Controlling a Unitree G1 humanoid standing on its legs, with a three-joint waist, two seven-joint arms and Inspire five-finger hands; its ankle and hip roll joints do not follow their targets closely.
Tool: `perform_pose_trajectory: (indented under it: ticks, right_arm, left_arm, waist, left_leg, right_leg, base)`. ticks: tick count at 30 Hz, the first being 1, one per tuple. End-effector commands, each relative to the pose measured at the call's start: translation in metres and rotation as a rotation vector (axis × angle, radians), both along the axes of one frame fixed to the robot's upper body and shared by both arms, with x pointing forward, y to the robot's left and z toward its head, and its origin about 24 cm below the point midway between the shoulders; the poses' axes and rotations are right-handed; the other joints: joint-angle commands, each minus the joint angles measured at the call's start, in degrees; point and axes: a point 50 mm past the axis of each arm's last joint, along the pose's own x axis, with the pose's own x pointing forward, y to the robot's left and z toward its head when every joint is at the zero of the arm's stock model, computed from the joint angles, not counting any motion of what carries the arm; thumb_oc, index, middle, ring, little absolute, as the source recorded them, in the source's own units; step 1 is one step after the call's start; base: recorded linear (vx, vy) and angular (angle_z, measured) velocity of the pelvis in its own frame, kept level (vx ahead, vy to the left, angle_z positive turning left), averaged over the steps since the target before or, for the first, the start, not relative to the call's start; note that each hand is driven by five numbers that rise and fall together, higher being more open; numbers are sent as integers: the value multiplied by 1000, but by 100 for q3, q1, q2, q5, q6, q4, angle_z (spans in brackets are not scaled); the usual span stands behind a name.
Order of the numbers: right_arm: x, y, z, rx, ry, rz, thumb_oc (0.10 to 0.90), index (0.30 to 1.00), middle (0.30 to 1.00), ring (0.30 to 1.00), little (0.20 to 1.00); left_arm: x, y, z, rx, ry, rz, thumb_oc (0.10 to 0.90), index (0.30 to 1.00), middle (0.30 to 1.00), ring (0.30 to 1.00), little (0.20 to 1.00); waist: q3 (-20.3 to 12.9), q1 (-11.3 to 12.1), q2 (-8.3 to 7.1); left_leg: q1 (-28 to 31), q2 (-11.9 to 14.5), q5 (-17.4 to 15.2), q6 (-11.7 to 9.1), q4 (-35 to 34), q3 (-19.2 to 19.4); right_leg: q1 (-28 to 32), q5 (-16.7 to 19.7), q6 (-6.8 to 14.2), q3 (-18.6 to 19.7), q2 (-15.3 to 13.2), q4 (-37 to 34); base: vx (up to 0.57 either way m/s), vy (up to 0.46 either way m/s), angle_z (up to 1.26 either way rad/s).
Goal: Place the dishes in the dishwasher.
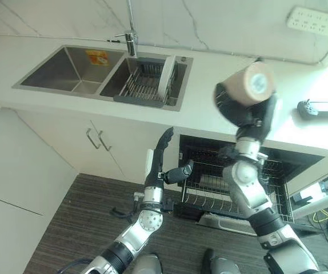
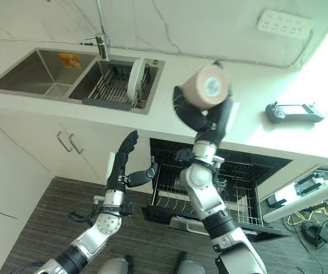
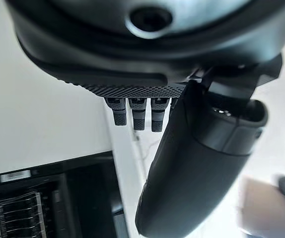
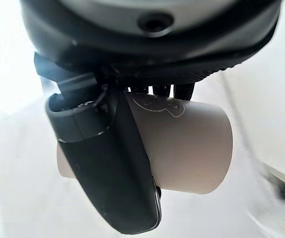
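My right hand is raised above the counter edge and shut on a beige cup, held on its side with its base toward the camera; the same beige cup lies under the thumb. Below it the dishwasher stands open with its wire rack pulled out. My left hand hangs open in front of the cabinet, left of the rack, fingers straight and holding nothing. A white plate stands upright in the sink's drying rack.
A double steel sink with a tap sits in the white counter. A black remote-like device lies on the counter at the right. White cabinet doors are to the left of the dishwasher. A wall socket is at the top right.
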Motion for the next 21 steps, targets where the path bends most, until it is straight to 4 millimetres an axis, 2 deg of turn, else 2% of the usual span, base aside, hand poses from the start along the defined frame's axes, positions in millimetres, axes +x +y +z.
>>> perform_pose_trajectory:
  ticks: [1,5,9,12,13,16,21]
  right_arm:
    - [-25,4,61,-58,-387,8,400,300,300,300,300]
    - [-30,-7,59,-83,-392,22,400,300,300,300,300]
    - [-36,-16,49,-191,-353,70,400,300,300,300,300]
    - [-43,-30,31,-212,-272,111,400,300,300,300,300]
    - [-49,-40,19,-198,-236,142,400,300,300,300,300]
    - [-61,-54,3,-224,-186,158,400,300,300,300,300]
    - [-70,-64,-16,-268,-92,189,400,300,300,300,300]
  left_arm:
    - [1,-15,55,-85,-273,-93,800,900,900,900,900]
    - [-2,-6,55,-68,-281,-100,800,900,900,900,900]
    - [-7,-4,53,23,-267,-227,800,900,900,900,900]
    - [-10,1,47,105,-215,-291,800,900,900,900,900]
    - [-11,9,42,140,-181,-301,800,900,900,900,900]
    - [-14,22,38,192,-139,-328,800,900,900,900,900]
    - [-18,36,33,233,-84,-374,800,900,900,900,900]
  waist:
    - [-215,42,-102]
    - [-229,-3,-92]
    - [-239,-116,-80]
    - [-259,-232,-71]
    - [-262,-298,-65]
    - [-270,-439,-41]
    - [-256,-650,2]
  left_leg:
    - [305,213,-485,147,-120,269]
    - [304,212,-493,149,-120,315]
    - [267,225,-503,149,-120,382]
    - [243,250,-507,155,-120,473]
    - [232,264,-515,161,-120,518]
    - [206,285,-518,168,-120,608]
    - [169,311,-500,169,-120,714]
  right_leg:
    - [541,-1167,236,418,-146,138]
    - [517,-1165,247,457,-138,138]
    - [442,-1152,277,531,-121,138]
    - [372,-1129,315,609,-114,138]
    - [337,-1119,340,632,-115,138]
    - [254,-1101,380,702,-101,138]
    - [148,-1072,413,830,-61,138]
  base:
    - [-16,35,-9]
    - [-10,29,-7]
    - [-16,51,-7]
    - [-12,35,-15]
    - [-13,23,-11]
    - [-20,22,-10]
    - [-14,11,-22]
